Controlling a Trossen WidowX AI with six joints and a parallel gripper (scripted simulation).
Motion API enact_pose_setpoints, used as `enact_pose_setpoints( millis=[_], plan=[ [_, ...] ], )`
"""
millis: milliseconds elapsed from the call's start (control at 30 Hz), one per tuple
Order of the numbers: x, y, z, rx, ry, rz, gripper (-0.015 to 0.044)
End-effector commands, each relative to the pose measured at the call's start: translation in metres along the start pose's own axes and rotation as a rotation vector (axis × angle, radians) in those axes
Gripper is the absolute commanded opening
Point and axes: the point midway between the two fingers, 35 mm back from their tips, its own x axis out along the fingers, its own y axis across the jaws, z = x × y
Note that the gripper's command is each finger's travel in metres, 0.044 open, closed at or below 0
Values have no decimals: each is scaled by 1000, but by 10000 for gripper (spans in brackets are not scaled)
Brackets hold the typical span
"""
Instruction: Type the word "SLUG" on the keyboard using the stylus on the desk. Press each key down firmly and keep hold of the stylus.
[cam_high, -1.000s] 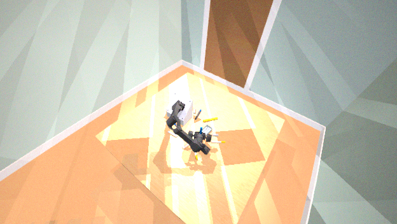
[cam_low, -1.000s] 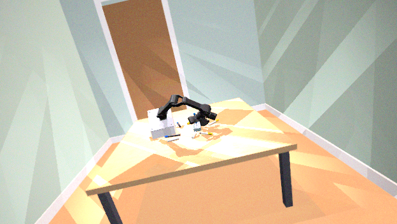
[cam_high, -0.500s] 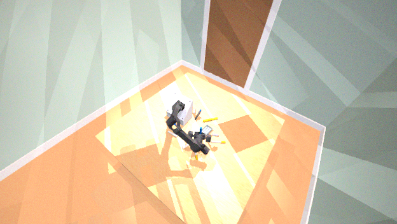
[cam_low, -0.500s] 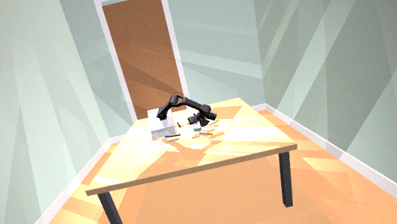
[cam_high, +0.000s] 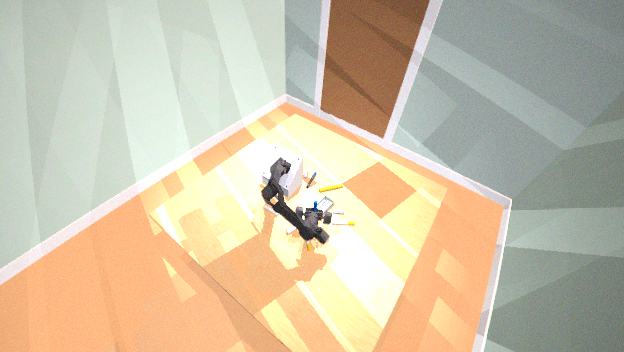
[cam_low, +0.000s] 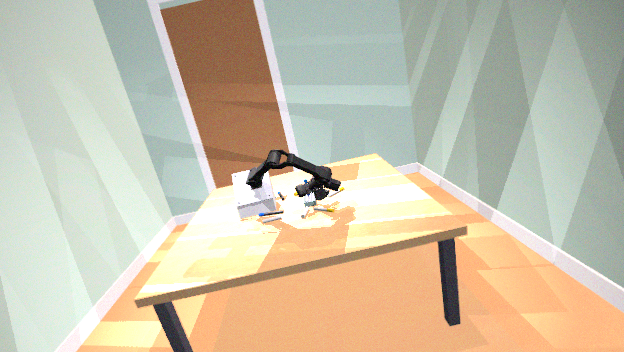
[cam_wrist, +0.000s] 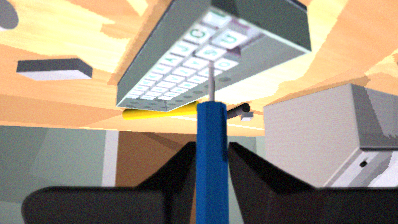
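My gripper (cam_high: 314, 214) (cam_low: 311, 190) (cam_wrist: 211, 149) is shut on the blue stylus (cam_high: 315, 204) (cam_low: 305, 181) (cam_wrist: 212, 165). In the wrist view its thin grey tip points away from the fingers and ends at the near edge of the S key (cam_wrist: 210, 51). Whether the tip touches or presses that key, I cannot tell. The small grey keyboard (cam_high: 325, 204) (cam_low: 310, 203) (cam_wrist: 285, 27) lies on the desk under the gripper, with white keys and green letters. The U key (cam_wrist: 230, 39) and C key (cam_wrist: 197, 34) show close by; the L and G keys cannot be made out.
The white box (cam_high: 296, 177) (cam_low: 256, 205) (cam_wrist: 310, 125) under the arm's base stands beside the keyboard. A yellow stick (cam_high: 331, 188) (cam_wrist: 160, 112) and a dark pen (cam_high: 311, 180) (cam_wrist: 238, 110) lie beyond the keyboard. A grey block (cam_wrist: 55, 69) and a yellow-ended pen (cam_high: 345, 223) lie nearby.
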Motion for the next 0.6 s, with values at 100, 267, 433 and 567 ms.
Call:
enact_pose_setpoints(
  millis=[100,267,433,567],
  plan=[
    [1,0,3,-6,-4,-1,81],
    [3,0,5,-6,-4,-1,81],
    [4,0,7,-6,-4,-1,81],
    [4,0,8,-6,-4,-1,81]
  ],
)
